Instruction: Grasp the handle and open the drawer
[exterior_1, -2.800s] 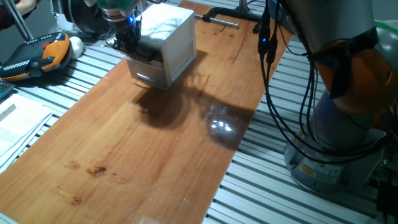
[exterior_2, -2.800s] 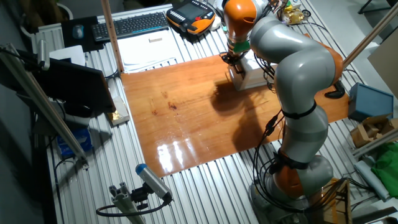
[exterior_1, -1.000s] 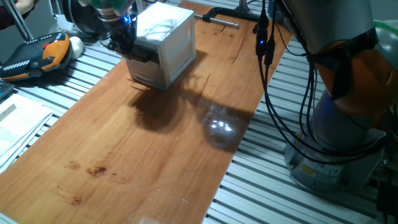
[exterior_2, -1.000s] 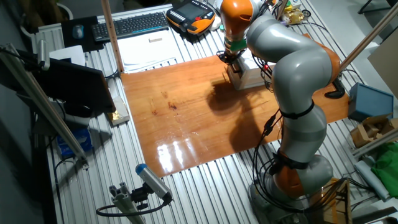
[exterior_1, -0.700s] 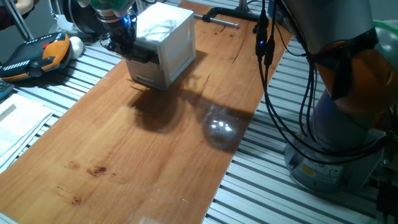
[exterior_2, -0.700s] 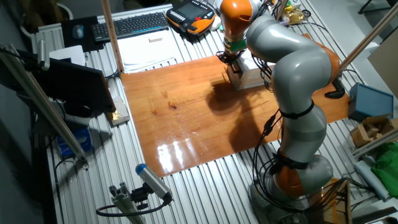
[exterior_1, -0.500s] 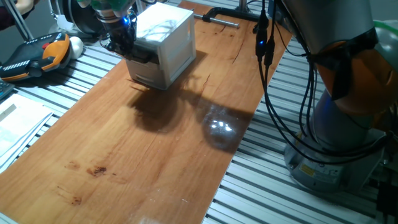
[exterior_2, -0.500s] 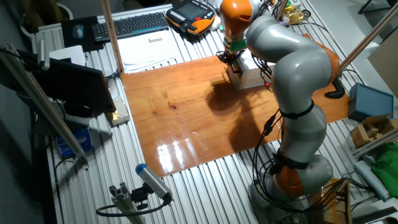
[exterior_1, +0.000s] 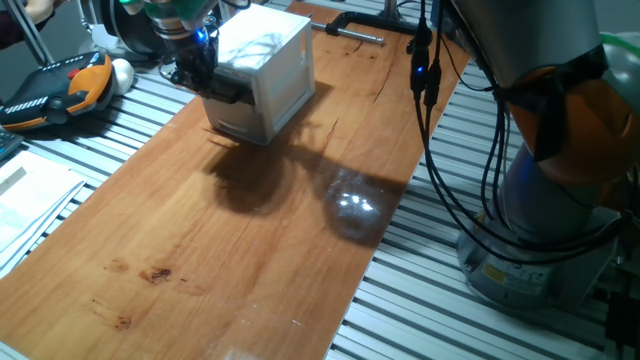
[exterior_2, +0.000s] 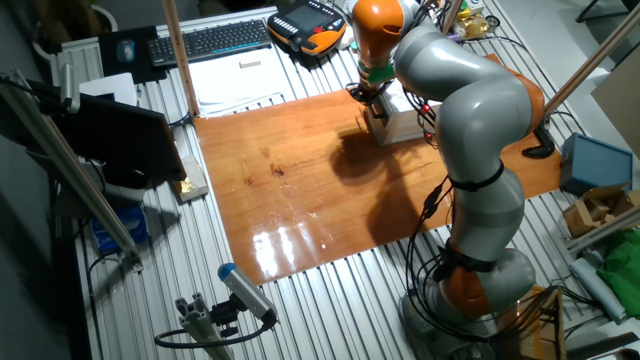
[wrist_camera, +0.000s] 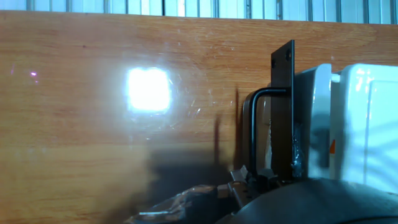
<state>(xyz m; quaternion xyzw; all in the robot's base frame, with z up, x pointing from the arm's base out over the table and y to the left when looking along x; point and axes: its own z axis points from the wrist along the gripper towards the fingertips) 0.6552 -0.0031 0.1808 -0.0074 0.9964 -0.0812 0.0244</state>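
Observation:
The small white cabinet (exterior_1: 268, 62) stands at the far end of the wooden board; it also shows in the other fixed view (exterior_2: 404, 120). Its upper drawer (exterior_1: 232, 92), with a dark front edge, sticks out a little from the cabinet. In the hand view the dark handle (wrist_camera: 252, 127) stands off the dark front plate (wrist_camera: 284, 106), with the drawer's white side (wrist_camera: 317, 118) behind it. My gripper (exterior_1: 196, 68) (exterior_2: 369, 93) (wrist_camera: 252, 182) is at the drawer's front, shut on the lower end of the handle. The fingertips are mostly hidden by the hand.
The lower drawer with a pale handle (exterior_1: 231, 123) sits beneath. A black and orange pendant (exterior_1: 55, 88) lies left of the board; a metal clamp (exterior_1: 350, 30) is behind the cabinet. Cables (exterior_1: 430, 80) hang from my arm at the right. A keyboard (exterior_2: 210, 40) lies beyond the board.
My gripper has moved a little away from the cabinet with the handle in it, and the upper drawer has slid out slightly. The cabinet has stayed in place.

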